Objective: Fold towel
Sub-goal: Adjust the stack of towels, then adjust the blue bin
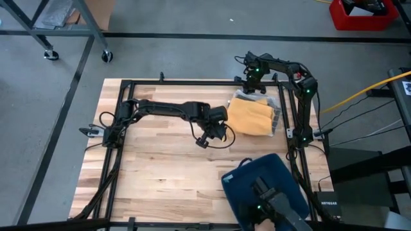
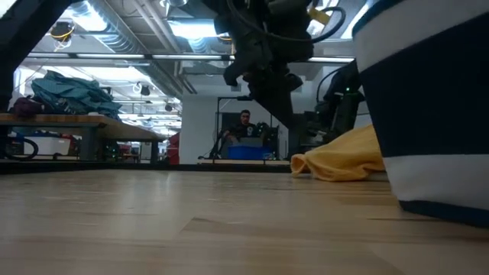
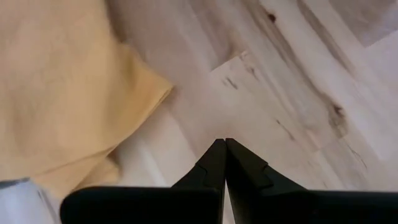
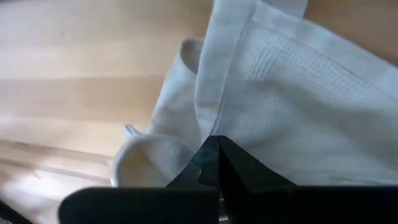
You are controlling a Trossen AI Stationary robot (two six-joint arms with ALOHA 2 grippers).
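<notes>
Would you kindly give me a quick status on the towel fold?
Left gripper shut, empty, beside yellow towel. Right gripper shut, over white cloth. Yellow towel fairly flat, folded into a rough square. Blue bin near front edge.

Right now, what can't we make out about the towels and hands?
- Yellow towel: underside in the high view hidden.
- Same towel, low view: one end cut off by the dark blue bin.
- White towel: runs past the right wrist picture's edges.
- Left hand: small from above, shut fingers clear only in its wrist view.

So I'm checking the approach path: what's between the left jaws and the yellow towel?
Only bare wooden tabletop separates the shut left gripper from the folded yellow cloth towel, seen in the left wrist view.
</notes>
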